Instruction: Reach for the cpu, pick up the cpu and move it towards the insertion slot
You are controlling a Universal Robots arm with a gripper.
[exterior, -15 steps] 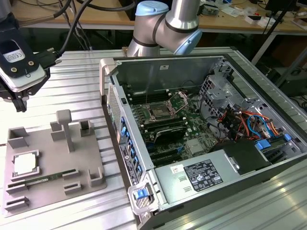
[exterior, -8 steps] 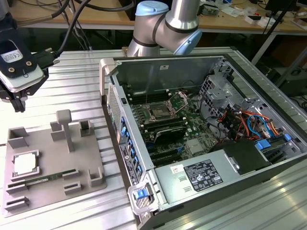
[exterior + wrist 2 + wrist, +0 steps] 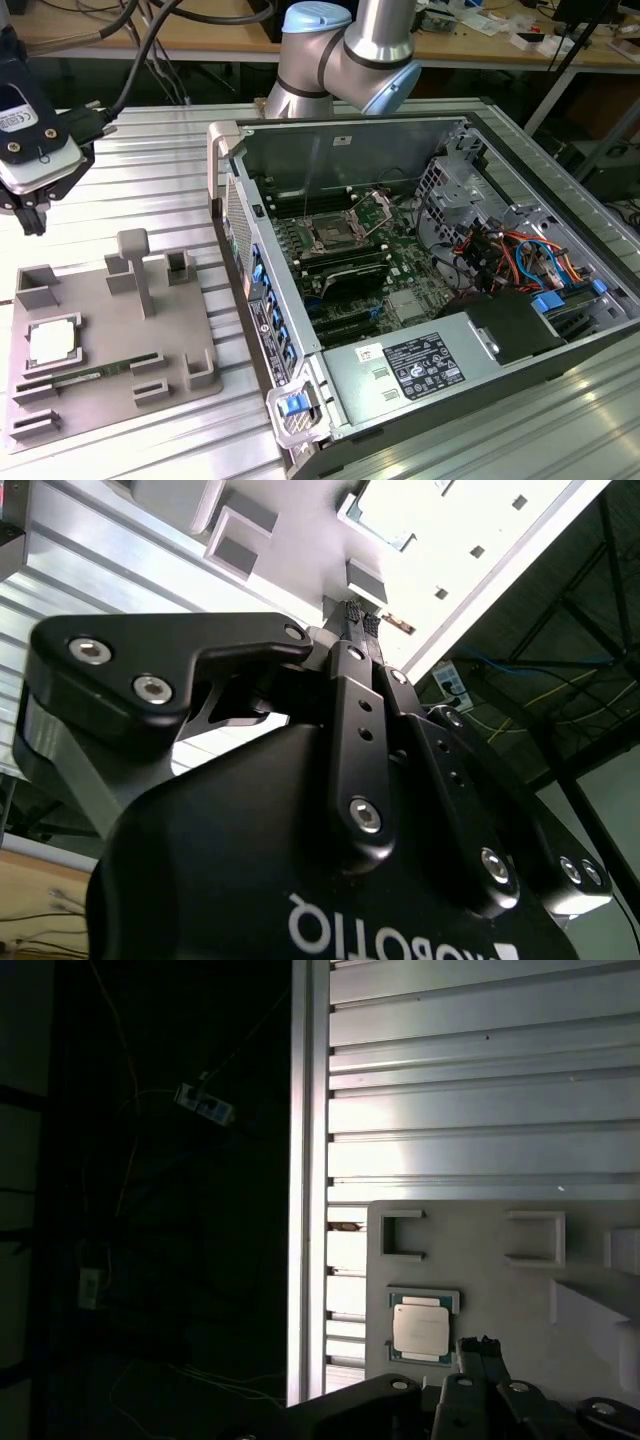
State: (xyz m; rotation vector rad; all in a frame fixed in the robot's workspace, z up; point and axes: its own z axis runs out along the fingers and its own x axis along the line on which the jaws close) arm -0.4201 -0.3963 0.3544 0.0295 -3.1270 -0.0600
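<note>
Gripper [image 3: 33, 215] hangs above the tray [image 3: 110, 330], cpu [image 3: 50, 342] untouched.
The exterior view shows the slot [image 3: 330, 237] inside the open case [image 3: 340, 140], well apart from the cpu, which lies flat in a tray recess. The first wrist view brings the cpu [image 3: 420, 1328] close beside the gripper [image 3: 480, 1346]; its fingers meet, holding nothing.
</note>
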